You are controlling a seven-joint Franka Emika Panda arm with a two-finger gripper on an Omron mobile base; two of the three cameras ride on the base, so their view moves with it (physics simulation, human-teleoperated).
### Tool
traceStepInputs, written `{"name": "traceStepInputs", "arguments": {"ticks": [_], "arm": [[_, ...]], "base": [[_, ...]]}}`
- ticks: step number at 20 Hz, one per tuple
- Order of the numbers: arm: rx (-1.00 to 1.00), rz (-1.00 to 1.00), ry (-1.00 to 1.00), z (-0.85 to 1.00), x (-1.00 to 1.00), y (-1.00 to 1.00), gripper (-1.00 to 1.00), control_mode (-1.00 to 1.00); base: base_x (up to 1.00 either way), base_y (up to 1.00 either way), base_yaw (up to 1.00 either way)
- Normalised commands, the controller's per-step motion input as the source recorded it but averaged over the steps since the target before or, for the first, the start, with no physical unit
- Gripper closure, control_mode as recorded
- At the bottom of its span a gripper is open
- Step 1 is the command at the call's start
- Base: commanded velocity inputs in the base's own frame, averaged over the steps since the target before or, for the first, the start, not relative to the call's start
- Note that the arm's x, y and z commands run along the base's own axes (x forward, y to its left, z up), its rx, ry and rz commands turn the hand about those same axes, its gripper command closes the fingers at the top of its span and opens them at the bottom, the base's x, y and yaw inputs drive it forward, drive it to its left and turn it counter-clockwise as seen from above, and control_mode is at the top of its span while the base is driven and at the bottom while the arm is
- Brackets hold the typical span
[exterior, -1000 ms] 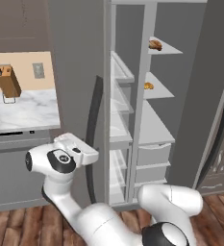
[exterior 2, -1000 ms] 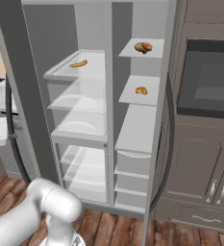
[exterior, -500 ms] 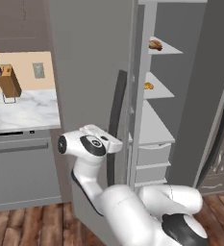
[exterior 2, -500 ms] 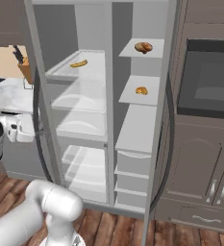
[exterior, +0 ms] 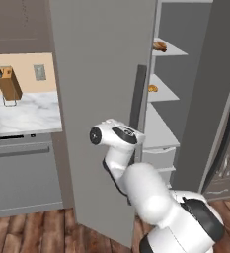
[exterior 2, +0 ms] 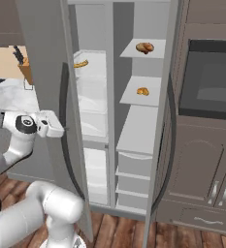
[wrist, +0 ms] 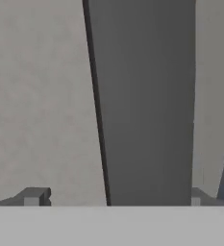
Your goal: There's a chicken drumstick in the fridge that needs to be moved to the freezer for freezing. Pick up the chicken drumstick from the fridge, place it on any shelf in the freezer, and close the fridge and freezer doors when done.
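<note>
The chicken drumstick [exterior 2: 144, 47] [exterior: 159, 46] lies on the top shelf [exterior 2: 153, 52] of the freezer, the narrow right compartment. The wide fridge door [exterior: 96, 99] [exterior 2: 44, 58] stands partly swung in front of the glass-shelved fridge [exterior 2: 92, 97]. My gripper [wrist: 114, 197] is open, its fingertips [wrist: 34, 196] straddling the door's dark bar handle [wrist: 144, 96] [exterior: 137, 94] with nothing gripped. The white hand [exterior 2: 49, 123] presses against the door at mid height. The freezer door [exterior 2: 165, 121] stands open on the right.
A yellow banana [exterior 2: 80, 63] lies on an upper fridge shelf, and a small orange item [exterior 2: 142, 91] on the second freezer shelf. A knife block [exterior: 9, 85] stands on the marble counter [exterior: 22, 111] to the left. An oven [exterior 2: 211, 82] and cabinets [exterior 2: 201, 169] flank the right.
The fridge door has swung well toward shut, with my arm and hand moving along with it at the handle. The drumstick, banana and freezer door have stayed put.
</note>
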Motion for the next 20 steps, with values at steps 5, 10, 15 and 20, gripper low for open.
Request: {"name": "traceStepInputs", "arguments": {"ticks": [5, 10, 15, 20], "arm": [[0.07, 0.05, 0.00, 0.40, 0.70, -0.33, -1.00, -1.00], [0.06, 0.07, 0.00, 0.51, 0.67, -0.22, -1.00, -1.00], [0.04, 0.07, 0.00, 0.42, 0.69, -0.17, -1.00, -1.00], [0.02, 0.05, 0.00, 0.20, 0.81, -0.19, -1.00, -1.00]], "base": [[0.00, 0.00, 0.00], [0.00, 0.00, 0.00], [0.00, 0.00, 0.00], [0.00, 0.00, 0.00]]}}
